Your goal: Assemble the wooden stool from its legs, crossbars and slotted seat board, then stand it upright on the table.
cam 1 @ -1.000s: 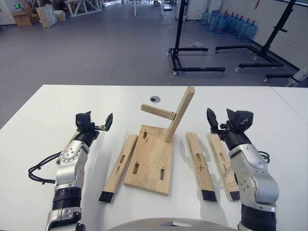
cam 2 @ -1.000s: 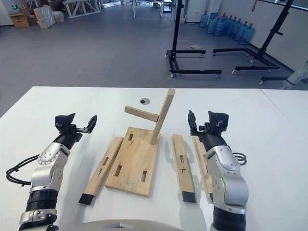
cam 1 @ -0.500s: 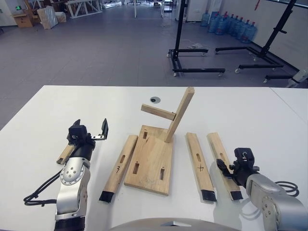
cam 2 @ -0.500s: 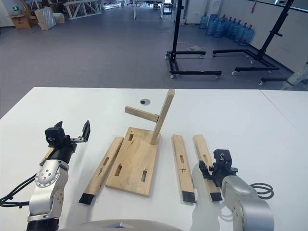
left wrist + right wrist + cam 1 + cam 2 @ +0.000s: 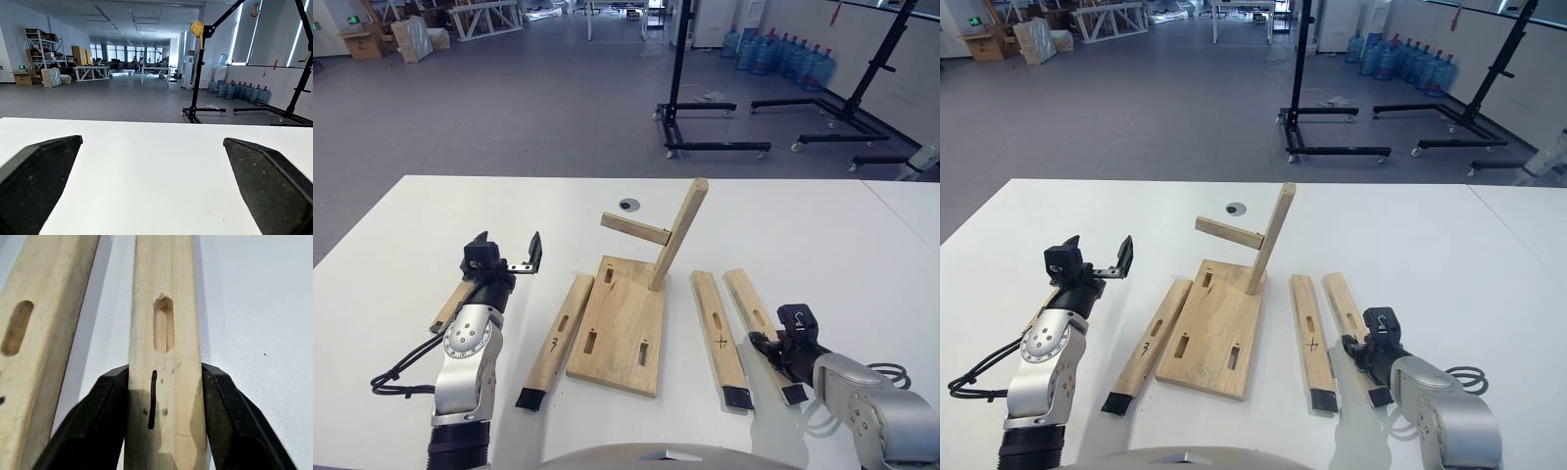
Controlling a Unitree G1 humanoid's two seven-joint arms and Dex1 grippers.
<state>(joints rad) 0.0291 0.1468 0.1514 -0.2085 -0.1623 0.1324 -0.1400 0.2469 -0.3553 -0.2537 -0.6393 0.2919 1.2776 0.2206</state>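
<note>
The white desk (image 5: 862, 245) carries all the stool parts. The seat board (image 5: 622, 338) lies flat in the middle, slots up. One leg (image 5: 678, 235) stands tilted in a far slot, and a crossbar (image 5: 634, 228) juts from it toward the robot's left. A second leg (image 5: 556, 338) lies just left of the board, while a third leg (image 5: 720, 333) and a fourth leg (image 5: 749, 304) lie side by side to its right. A short stick (image 5: 450, 305) lies beside the left arm. The right gripper (image 5: 165, 369) has its fingers (image 5: 98, 421) clamped on both sides of the fourth leg, near its middle. The left gripper (image 5: 506, 253) hovers with fingers spread wide, holding nothing. The leg looks stiff, light and smooth. Held near the middle it should hardly sag or twist, so this hold, clear of the slot, seems safe
</note>
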